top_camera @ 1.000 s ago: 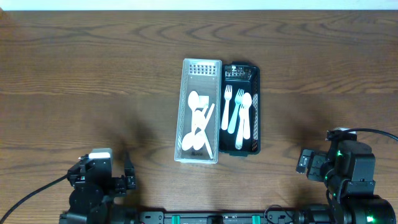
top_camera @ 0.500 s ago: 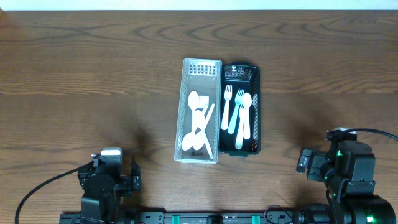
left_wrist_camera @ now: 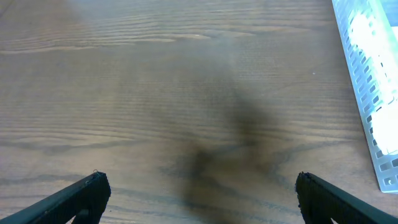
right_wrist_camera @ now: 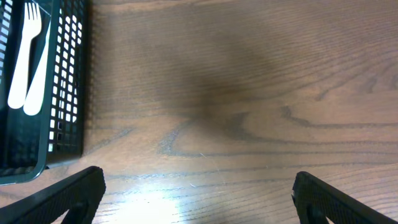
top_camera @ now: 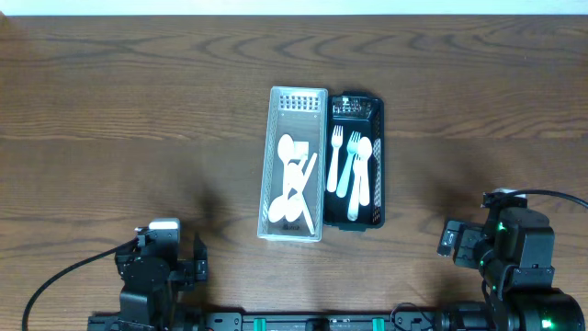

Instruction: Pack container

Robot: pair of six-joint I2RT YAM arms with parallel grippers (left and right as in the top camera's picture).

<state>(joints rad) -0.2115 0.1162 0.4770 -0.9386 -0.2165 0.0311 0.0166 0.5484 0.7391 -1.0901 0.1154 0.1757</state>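
Note:
A clear slotted container (top_camera: 295,101) holds several white plastic spoons (top_camera: 292,175) at the table's middle. A black slotted container (top_camera: 376,115) beside it on the right holds white forks and spoons (top_camera: 352,165). My left gripper (left_wrist_camera: 199,190) is open and empty over bare wood at the front left, with the clear container's edge (left_wrist_camera: 367,87) at its right. My right gripper (right_wrist_camera: 199,193) is open and empty over bare wood at the front right, with the black container (right_wrist_camera: 68,93) and two white handles (right_wrist_camera: 28,62) at its left.
The two arm bases sit at the near table edge, left (top_camera: 152,276) and right (top_camera: 514,253). A dark rail (top_camera: 312,322) runs along the front edge. Wood tabletop (top_camera: 138,110) surrounds the containers.
The left arm shifted a little to the right near the front edge a second ago and has held still since. The right arm and containers have not moved.

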